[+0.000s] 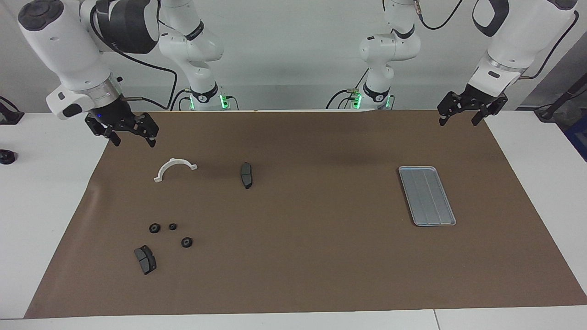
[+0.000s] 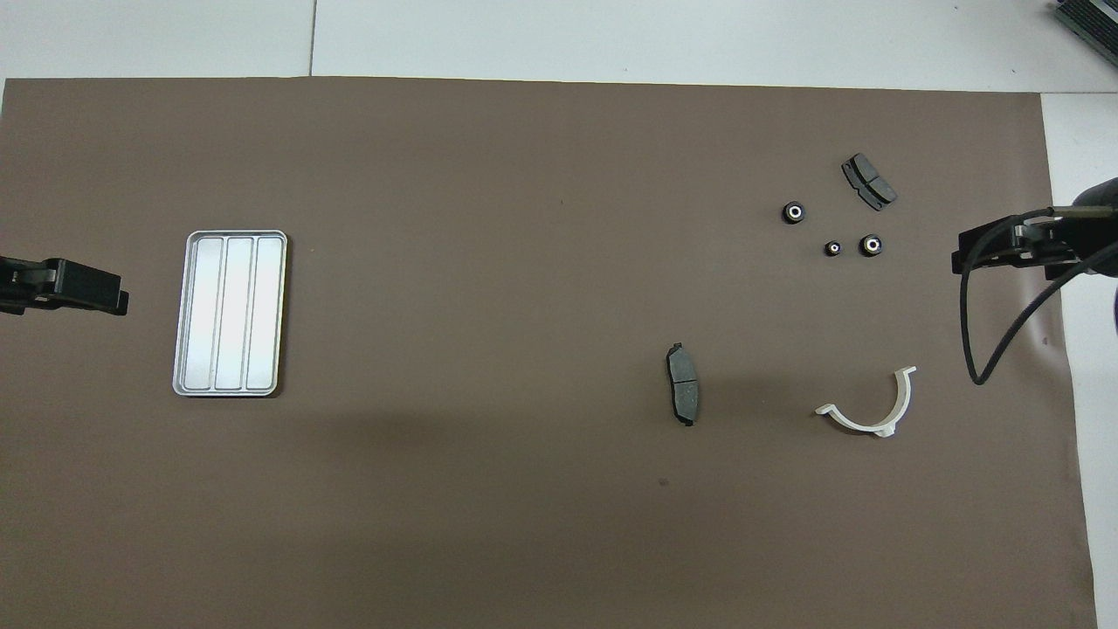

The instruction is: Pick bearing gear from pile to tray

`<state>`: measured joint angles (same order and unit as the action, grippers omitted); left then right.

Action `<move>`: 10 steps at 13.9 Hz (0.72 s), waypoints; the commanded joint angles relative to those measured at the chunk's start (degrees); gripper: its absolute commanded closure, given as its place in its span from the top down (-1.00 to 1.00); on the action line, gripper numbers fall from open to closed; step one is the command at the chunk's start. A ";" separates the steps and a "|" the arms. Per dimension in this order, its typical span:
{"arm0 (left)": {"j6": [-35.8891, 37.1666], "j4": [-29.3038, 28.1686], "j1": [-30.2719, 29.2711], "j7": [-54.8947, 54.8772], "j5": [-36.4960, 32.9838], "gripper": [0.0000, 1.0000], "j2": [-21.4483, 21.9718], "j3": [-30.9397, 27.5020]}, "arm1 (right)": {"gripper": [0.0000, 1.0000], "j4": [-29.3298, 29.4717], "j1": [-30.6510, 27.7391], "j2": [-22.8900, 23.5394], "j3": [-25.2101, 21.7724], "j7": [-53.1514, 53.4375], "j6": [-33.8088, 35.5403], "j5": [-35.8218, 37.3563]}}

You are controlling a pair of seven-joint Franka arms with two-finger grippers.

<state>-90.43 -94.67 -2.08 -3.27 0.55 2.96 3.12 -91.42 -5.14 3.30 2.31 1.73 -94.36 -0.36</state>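
Three small black round bearing gears (image 1: pixel 172 232) lie in a loose cluster on the brown-covered tabletop (image 1: pixel 298 256) at the right arm's end, seemingly apart from each other. The right pincer (image 1: pixel 133 140) hangs above that end with jaws apart, so it is the nearer one. The empty flat ridged silver-grey metal tray (image 1: pixel 427 195) lies well apart at the left arm's end, near the left pincer (image 1: pixel 460 120), which waits with jaws apart.

Two dark brake pads (image 1: pixel 246 175) (image 1: pixel 145 259) and a white half-ring bracket (image 1: pixel 174 168) (curved) lie well apart.

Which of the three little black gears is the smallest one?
The middle gear, sitting between the other two gears, nearest the robots. It is visibly smaller than both.
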 commanded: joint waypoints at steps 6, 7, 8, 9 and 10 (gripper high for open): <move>-0.53 -1.66 -0.65 0.37 -0.20 1.00 1.61 0.40 | 1.00 -5.34 -1.45 -2.60 0.50 -2.08 -3.01 0.01; -0.53 -1.66 -0.73 0.37 -0.20 1.00 1.61 0.40 | 1.00 -6.40 -0.84 -2.86 0.50 -1.56 -4.59 0.01; -0.53 -1.75 -0.73 0.37 -0.20 1.00 1.70 0.40 | 1.00 -8.15 -0.83 -2.95 0.50 -1.82 -7.39 0.01; -0.53 -1.75 -0.65 0.37 -0.20 1.00 1.61 0.40 | 1.00 -10.43 -0.83 -2.95 0.50 -1.91 -10.12 0.01; -0.53 -1.75 -0.65 0.37 -0.20 1.00 1.61 0.40 | 1.00 -12.36 -0.92 -2.78 0.50 -2.25 -13.10 0.01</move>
<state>-90.43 -94.67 -2.08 -3.27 0.55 2.97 3.12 -97.50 -5.56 2.59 2.54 1.67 -101.85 -0.39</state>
